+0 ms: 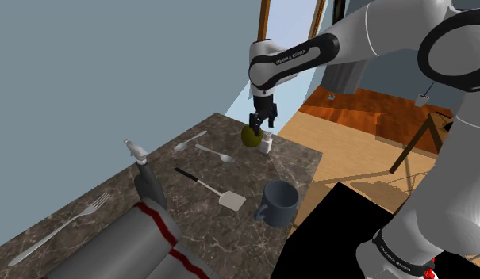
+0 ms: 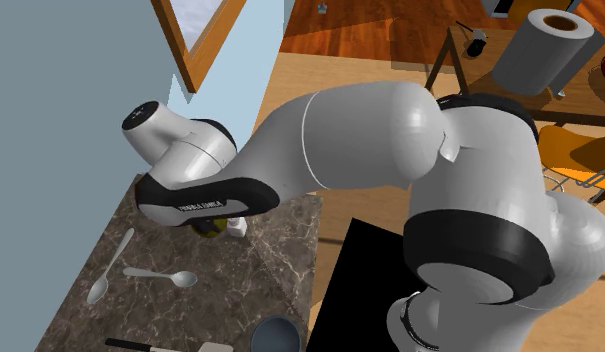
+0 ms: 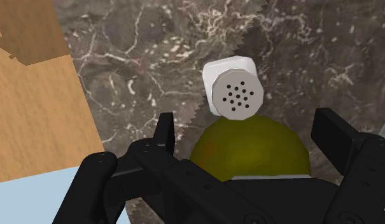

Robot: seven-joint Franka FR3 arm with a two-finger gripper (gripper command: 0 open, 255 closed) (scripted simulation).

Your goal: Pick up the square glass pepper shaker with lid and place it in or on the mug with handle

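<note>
The pepper shaker (image 3: 232,86) is a small white square one with a round holed lid, standing on the dark marble counter (image 1: 230,170) near its far corner. An olive-green round fruit (image 3: 248,149) rests right against it. My gripper (image 3: 248,137) hangs open just above both, fingers wide apart and touching neither; the fruit lies under the gap and the shaker just beyond the fingertips. In the shoulder view the gripper (image 1: 264,125) points down over the fruit (image 1: 250,136) and shaker (image 1: 266,144). The dark blue-grey mug (image 1: 278,204) with a handle stands upright by the counter's near edge.
Two spoons (image 1: 190,143) (image 1: 216,153) lie beside the fruit, a spatula (image 1: 210,189) mid-counter, a fork (image 1: 59,228) at the shoulder view's left. A dark spray bottle (image 1: 147,178) and a grey roll with a red stripe (image 1: 143,246) stand close by. Wooden floor lies past the counter edge.
</note>
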